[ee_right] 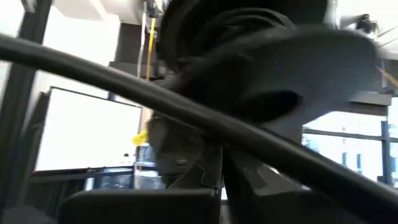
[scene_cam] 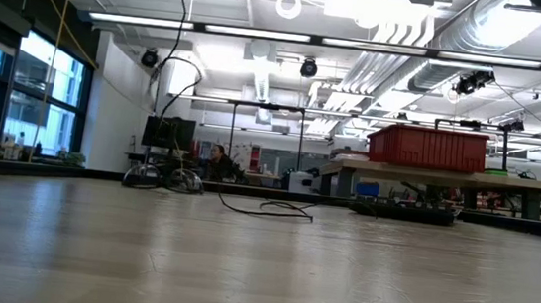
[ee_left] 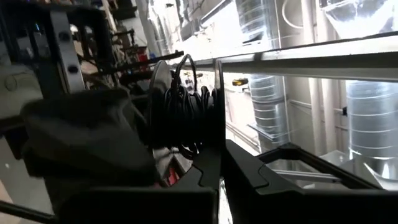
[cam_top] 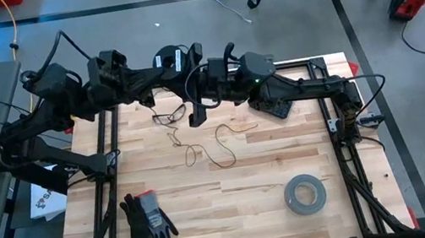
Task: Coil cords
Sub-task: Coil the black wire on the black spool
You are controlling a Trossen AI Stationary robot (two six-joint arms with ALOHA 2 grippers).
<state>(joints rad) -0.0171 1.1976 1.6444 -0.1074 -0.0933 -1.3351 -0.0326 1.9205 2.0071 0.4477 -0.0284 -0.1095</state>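
One thin, dark, wiry cord (cam_top: pixel 200 146) lay in loose squiggles across the pale plank bench (cam_top: pixel 233 197), its far end running up toward a small round black spool (ee_left: pixel 180 106) held up at the bench's far edge between the two arms. In the left wrist view the spool showed several glossy turns of cord wound on it, just ahead of the left tool (ee_left: pixel 221 155), whose two dark fingers stood pressed together. The right tool (ee_right: pixel 221 163) was likewise shut, with a blurred dark mass close before it; what it touched could not be told. One flat grey tape roll (cam_top: pixel 304 194) and one pair of dark gloves (cam_top: pixel 147 223) lay well apart near the front.
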